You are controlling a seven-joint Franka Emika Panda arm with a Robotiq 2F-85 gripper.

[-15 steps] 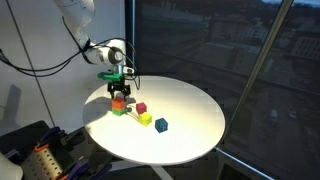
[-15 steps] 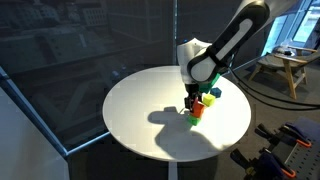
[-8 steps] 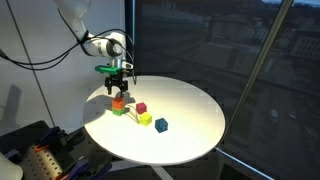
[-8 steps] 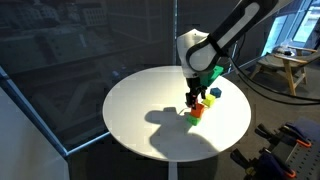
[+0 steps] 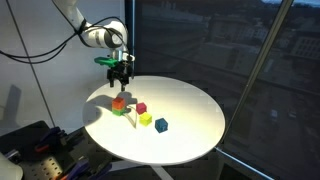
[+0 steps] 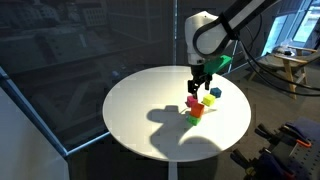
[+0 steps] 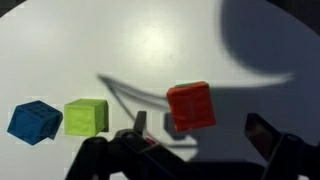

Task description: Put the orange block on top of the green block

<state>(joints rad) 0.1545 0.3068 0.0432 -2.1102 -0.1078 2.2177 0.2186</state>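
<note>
While the gripper [image 5: 120, 75] hangs in the air above the round white table [image 5: 195, 110], its two dark fingers [image 7: 265, 137] are spread wide apart and hold nothing. In the wrist view the fingers stand on each side of the orange block [image 7: 190, 105]. They are higher up and do not touch it.

The orange block is a small cube with flat, smooth sides and sharp corners. In an exterior view it sits right on top of the green block [image 5: 117, 111], a cube of the same size. The two make a little tower toward one side of the table, straight under the gripper. The green block's sides show plainly below the orange. In the wrist view the green block is hidden under the orange one.

Near the tower three more cubes lie in a loose row: a red-pink cube [image 5: 141, 107], a yellow cube [image 5: 146, 119] and a dark blue cube [image 5: 161, 125]. The table top is smooth and plain. A big dark shadow [image 7: 265, 40] falls across it. Behind the table is dark window glass [image 5: 230, 50].
</note>
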